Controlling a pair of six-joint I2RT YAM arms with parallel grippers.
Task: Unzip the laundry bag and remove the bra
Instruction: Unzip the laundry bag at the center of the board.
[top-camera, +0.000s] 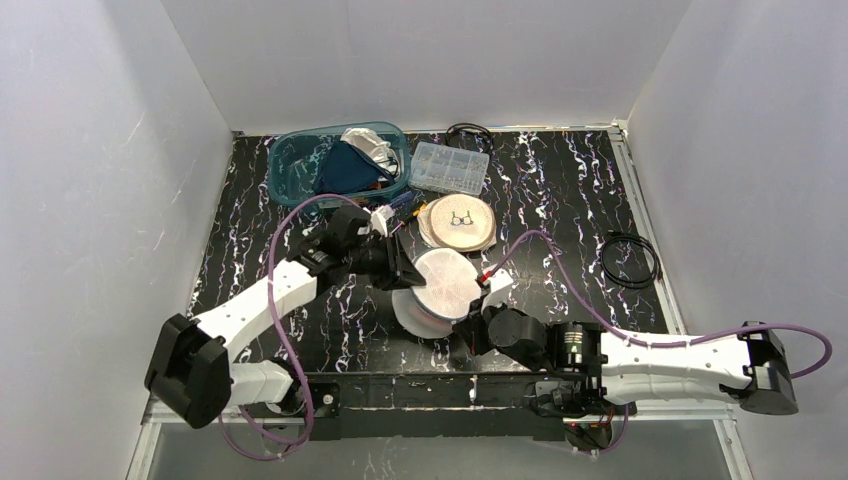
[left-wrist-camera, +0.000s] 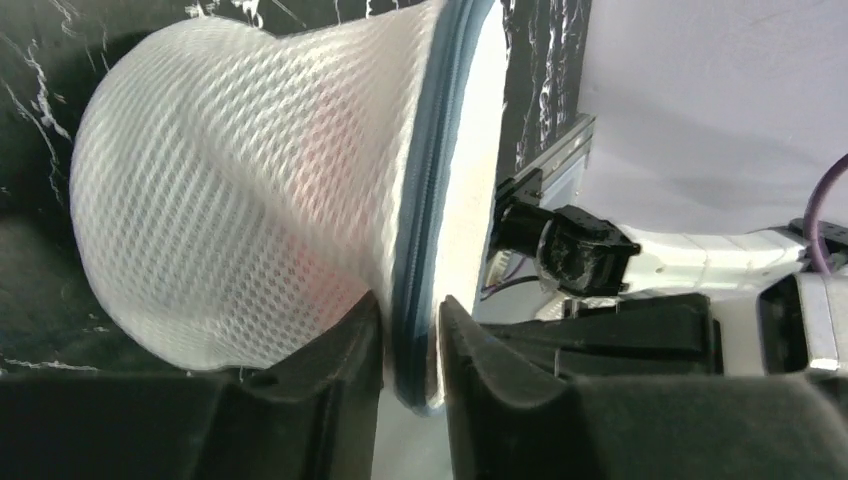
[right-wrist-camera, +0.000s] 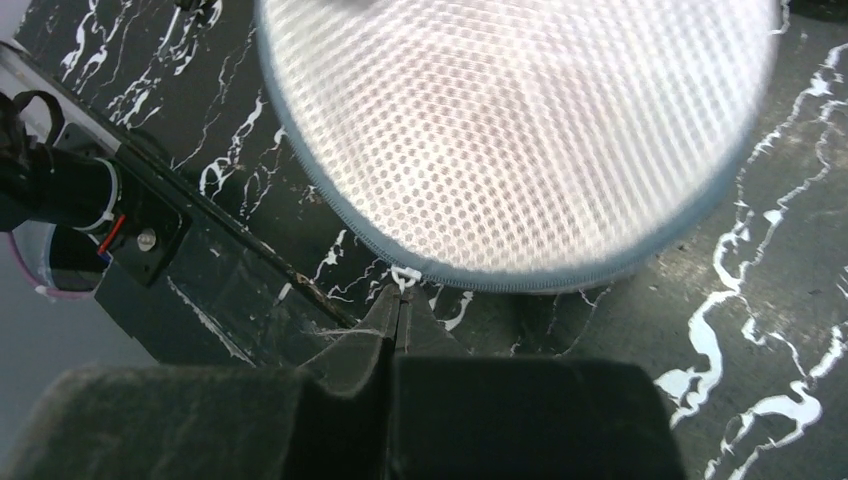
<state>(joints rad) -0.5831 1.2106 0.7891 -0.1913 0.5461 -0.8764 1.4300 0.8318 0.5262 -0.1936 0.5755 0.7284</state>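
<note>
**Tools.** The left tool (left-wrist-camera: 408, 325) is clamped nearly closed on the blue zippered rim of the laundry bag (top-camera: 445, 285). One finger sits on the mesh side and the other on the far side of the rim. The right tool (right-wrist-camera: 400, 302) has its jaws fully together. Its tips touch the small white zipper pull (right-wrist-camera: 405, 272) at the bag's near edge; whether the tab is actually pinched between them cannot be told.

**Task item.** The laundry bag is a round white mesh pouch, raised on edge between the two tools near the middle of the tabletop (top-camera: 560, 200). The zip along its rim looks closed where it is visible. A faint pinkish shape (left-wrist-camera: 300, 260) shows through the mesh; it cannot be identified.

**Surface and room.** The tabletop is black with white marbled veining.
- A second round mesh pouch (top-camera: 458, 222) lies just behind the laundry bag.
- A clear compartment box (top-camera: 450, 165) sits further behind the laundry bag.
- A teal bin (top-camera: 300, 160) holding dark blue cloth stands behind and to the left of the laundry bag.
- A coiled black cable (top-camera: 630, 262) lies well to the right of the laundry bag.

Plain white walls (top-camera: 420, 60) enclose the tabletop on three sides.
</note>
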